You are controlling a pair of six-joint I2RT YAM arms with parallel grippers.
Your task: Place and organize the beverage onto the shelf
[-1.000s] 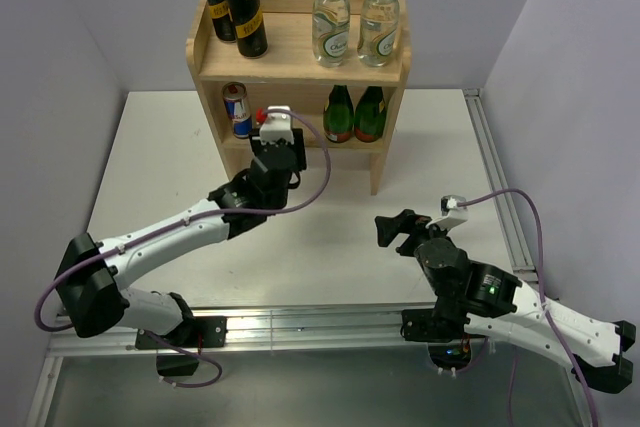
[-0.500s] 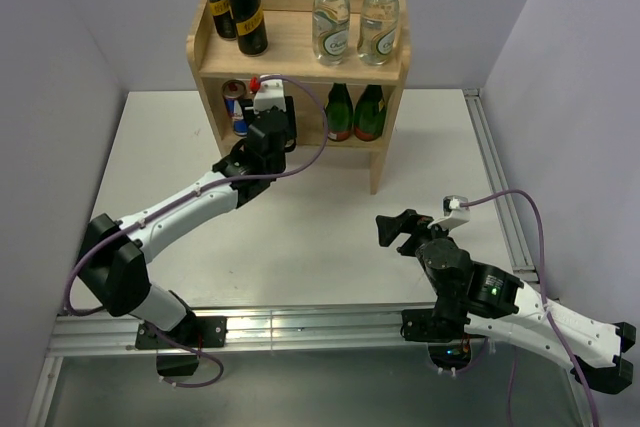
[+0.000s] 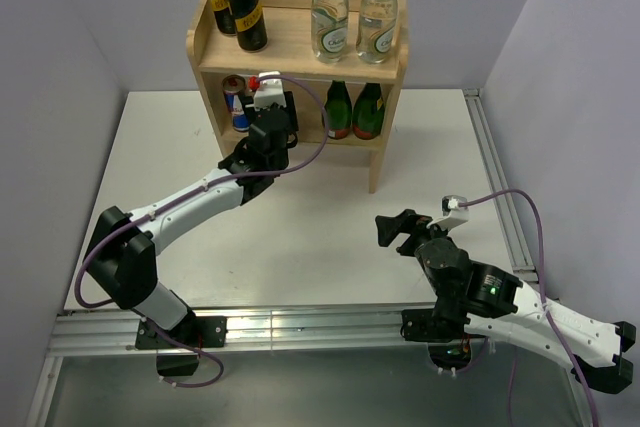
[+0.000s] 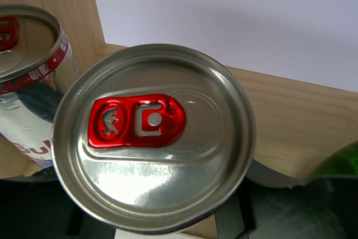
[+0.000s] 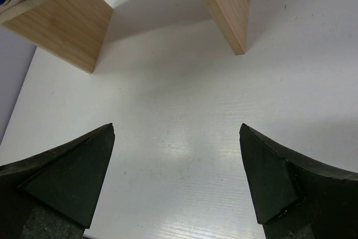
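The wooden shelf (image 3: 300, 75) stands at the back of the table. Two black cans (image 3: 243, 7) and two clear green-capped bottles (image 3: 331, 17) stand on its top board. One silver-blue-red can (image 3: 236, 105) stands at the left of the lower tier. My left gripper (image 3: 268, 107) reaches into that tier, shut on a second silver can (image 4: 154, 138), close beside the first can (image 4: 22, 54). In the left wrist view the held can's lid with its red tab sits between the black fingers. My right gripper (image 3: 395, 230) hangs open over bare table (image 5: 178, 177), holding nothing.
Two dark green bottles with red labels (image 3: 352, 112) fill the right half of the lower tier, and one shows at the edge of the left wrist view (image 4: 338, 163). Grey walls close in behind and at both sides. A metal rail (image 3: 300, 322) runs along the near edge.
My left arm has stretched forward, carrying the can from in front of the shelf into the lower tier beside the other silver can. The right arm has not moved.
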